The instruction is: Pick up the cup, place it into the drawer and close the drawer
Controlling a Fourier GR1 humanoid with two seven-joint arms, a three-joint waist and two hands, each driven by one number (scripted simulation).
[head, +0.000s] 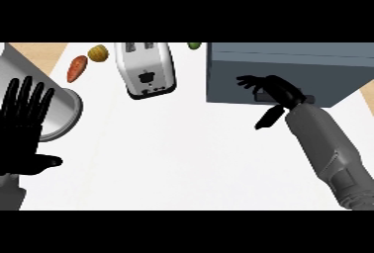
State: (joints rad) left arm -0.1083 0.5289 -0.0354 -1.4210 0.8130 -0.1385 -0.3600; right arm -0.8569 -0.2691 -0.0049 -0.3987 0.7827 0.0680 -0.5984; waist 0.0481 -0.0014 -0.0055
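The grey drawer unit (292, 64) stands at the back right, and its front looks pushed in. My right hand (276, 91) is at that front face by the dark handle (260, 99), fingers spread and fairly straight against it, thumb hanging down; it holds nothing. My left hand (23, 123) rests open at the left edge with its fingers up. Partly behind that hand lies a large silver cylindrical vessel (60, 111). No other cup shows anywhere; the drawer's inside is hidden.
A white toaster (146, 69) stands at the back centre. A carrot (76, 69) and a yellow vegetable (98, 52) lie left of it, and a green item (194, 45) is at the top edge. The white counter (175, 158) spreads between my arms.
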